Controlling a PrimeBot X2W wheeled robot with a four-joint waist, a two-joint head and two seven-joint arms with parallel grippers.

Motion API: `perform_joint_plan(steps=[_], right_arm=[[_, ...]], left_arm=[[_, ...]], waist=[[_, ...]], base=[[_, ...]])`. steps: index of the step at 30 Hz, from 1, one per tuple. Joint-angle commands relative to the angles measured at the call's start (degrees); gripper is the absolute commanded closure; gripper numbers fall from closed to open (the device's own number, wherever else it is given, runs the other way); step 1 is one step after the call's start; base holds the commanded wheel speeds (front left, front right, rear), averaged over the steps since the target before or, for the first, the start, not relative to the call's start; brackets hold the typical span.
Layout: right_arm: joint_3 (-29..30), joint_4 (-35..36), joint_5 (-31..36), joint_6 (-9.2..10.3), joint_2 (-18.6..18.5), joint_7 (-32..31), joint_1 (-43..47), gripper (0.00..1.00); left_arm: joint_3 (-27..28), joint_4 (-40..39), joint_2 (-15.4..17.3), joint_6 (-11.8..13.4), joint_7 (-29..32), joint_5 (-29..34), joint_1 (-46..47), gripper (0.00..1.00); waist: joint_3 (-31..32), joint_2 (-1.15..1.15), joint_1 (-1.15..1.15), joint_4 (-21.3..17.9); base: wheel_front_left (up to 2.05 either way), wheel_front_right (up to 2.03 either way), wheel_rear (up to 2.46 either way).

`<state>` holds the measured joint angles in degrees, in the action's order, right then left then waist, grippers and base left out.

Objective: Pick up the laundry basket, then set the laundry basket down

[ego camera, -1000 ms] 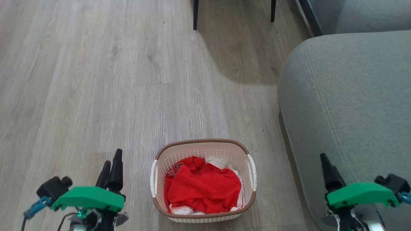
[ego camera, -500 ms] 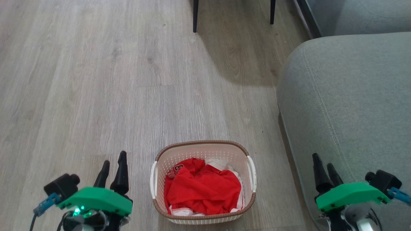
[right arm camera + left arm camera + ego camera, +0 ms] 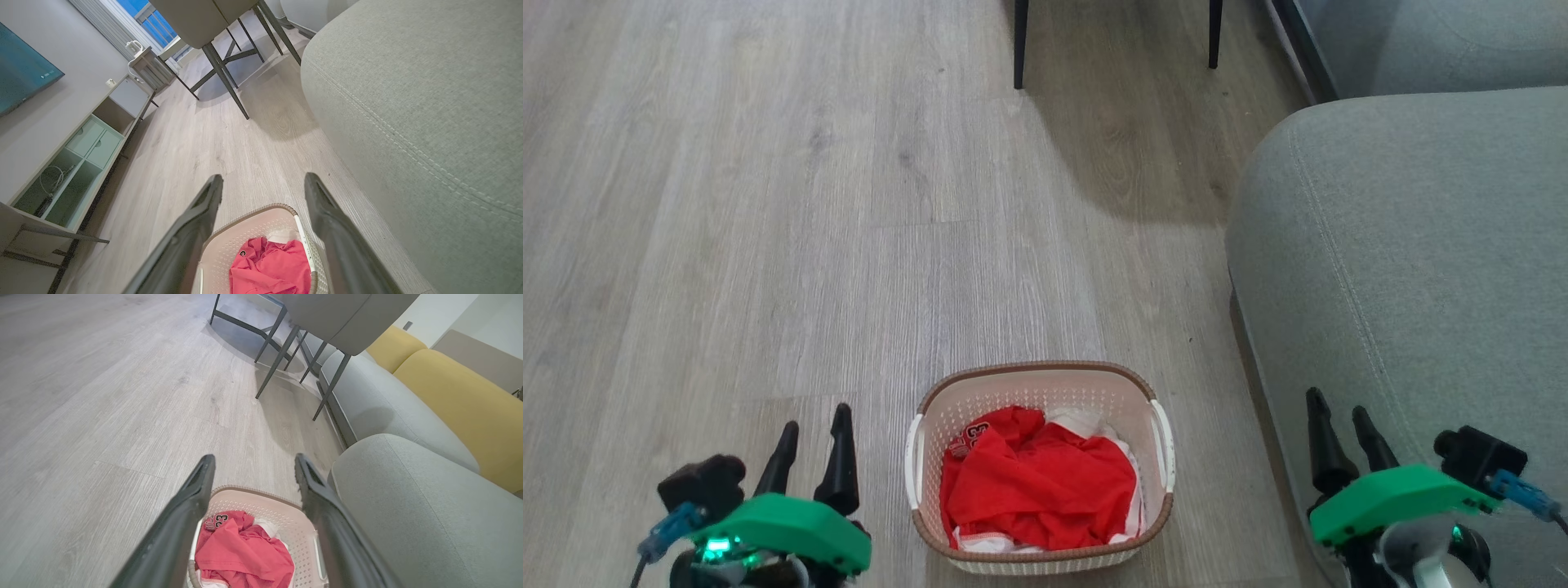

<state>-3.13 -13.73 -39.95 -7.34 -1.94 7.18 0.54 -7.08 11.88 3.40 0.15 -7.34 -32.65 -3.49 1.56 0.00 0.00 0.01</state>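
Pre-grasp: laundry basket [image 3: 1037, 366] on floor [image 3: 849, 245] between both grippers, beside the sofa [image 3: 1405, 245].
Left gripper [image 3: 814, 418] and right gripper [image 3: 1337, 402] jaws wide, empty; drop each onto 1 white side handle [image 3: 913, 457], close evenly, lift level.

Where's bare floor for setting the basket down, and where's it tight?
Widest bare floor: left of and beyond the laundry basket, up to the dark chair legs. A narrower bare strip lies between basket and grey sofa. Crowded: the right side, where the sofa fills it and the open right gripper hovers at its edge.
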Motion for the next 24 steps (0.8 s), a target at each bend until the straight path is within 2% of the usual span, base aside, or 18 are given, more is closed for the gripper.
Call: perform_joint_plan(steps=[1,24], right_arm=[[-1.2,2.48,2.24,-0.1,-0.63,1.09,-1.4,0.0],[-3.8,2.81,16.28,-0.12,-0.8,4.78,-0.82,0.0]], left_arm=[[0.62,-2.23,0.94,0.61,-0.92,2.4,1.62,0.0],[-0.81,-1.62,1.44,2.12,-4.61,17.48,0.29,0.0]], waist=[[0.02,0.0,0.0,-0.01],[0.29,0.0,0.0,-0.28]], base=[[0.0,0.0,0.0],[0.0,0.0,0.0]])
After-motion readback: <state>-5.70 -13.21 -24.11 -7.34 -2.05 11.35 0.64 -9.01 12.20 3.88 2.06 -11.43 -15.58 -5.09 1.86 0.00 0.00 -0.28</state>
